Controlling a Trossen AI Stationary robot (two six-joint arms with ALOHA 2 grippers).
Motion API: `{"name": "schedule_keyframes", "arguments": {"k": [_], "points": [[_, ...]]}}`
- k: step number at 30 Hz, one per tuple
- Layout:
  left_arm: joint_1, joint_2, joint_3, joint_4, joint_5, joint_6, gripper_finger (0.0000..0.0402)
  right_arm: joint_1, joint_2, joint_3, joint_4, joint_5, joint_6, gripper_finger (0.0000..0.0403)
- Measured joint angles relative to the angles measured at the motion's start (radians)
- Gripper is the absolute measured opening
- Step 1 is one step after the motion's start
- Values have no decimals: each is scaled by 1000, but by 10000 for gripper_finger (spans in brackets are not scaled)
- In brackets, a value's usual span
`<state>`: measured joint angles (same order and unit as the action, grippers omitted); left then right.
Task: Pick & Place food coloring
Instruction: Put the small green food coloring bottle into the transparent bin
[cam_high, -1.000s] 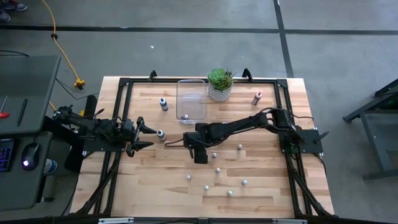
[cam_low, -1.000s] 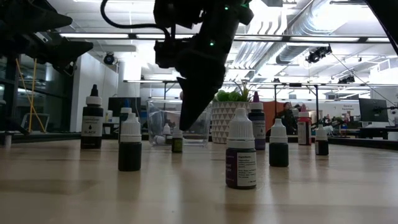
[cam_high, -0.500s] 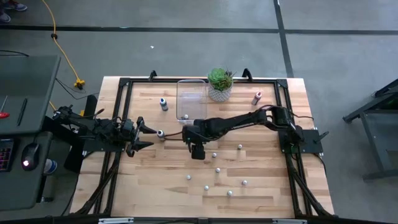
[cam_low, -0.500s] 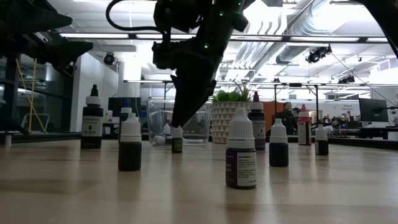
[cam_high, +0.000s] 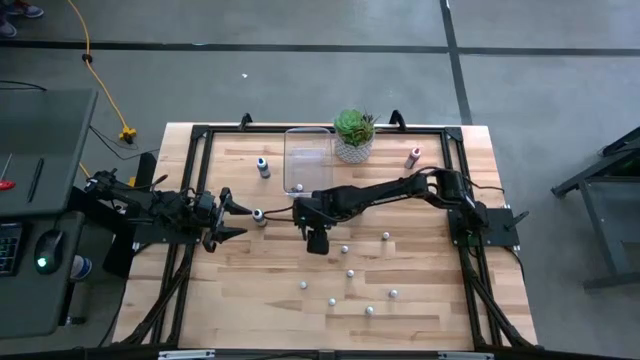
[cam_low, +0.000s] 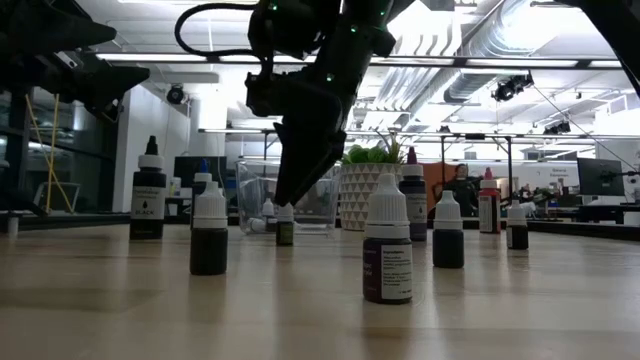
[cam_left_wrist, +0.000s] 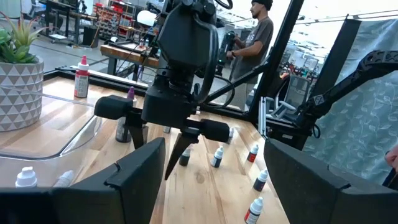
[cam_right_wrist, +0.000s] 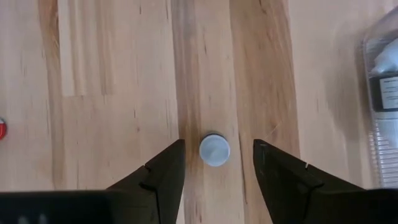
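The right gripper (cam_right_wrist: 214, 163) hangs open over a white-capped bottle (cam_right_wrist: 214, 150), fingers either side, not yet closed on it. At least one bottle (cam_high: 297, 187) already lies in the bin (cam_high: 308, 140). Many bottles (cam_high: 349, 273) are still scattered on the table (cam_high: 250, 290). The left gripper (cam_high: 240, 211) waits open at the left side, so most of the job is probably left

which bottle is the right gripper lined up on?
The white-capped bottle standing upright between the open fingers of the right gripper, in front of the clear bin. The other loose bottles stand farther out on the table, away from the gripper.
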<state>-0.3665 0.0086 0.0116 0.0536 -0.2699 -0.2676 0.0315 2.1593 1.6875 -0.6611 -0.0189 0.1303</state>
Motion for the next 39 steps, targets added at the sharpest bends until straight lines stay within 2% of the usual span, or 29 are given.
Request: {"name": "schedule_keyframes", "arguments": {"k": [19,39], "points": [[0,0,0,0,0,0,271,-11,11,0,2,-16,2,134],[0,0,0,0,0,0,271,-11,20,0,4,-18,24,132]]}}
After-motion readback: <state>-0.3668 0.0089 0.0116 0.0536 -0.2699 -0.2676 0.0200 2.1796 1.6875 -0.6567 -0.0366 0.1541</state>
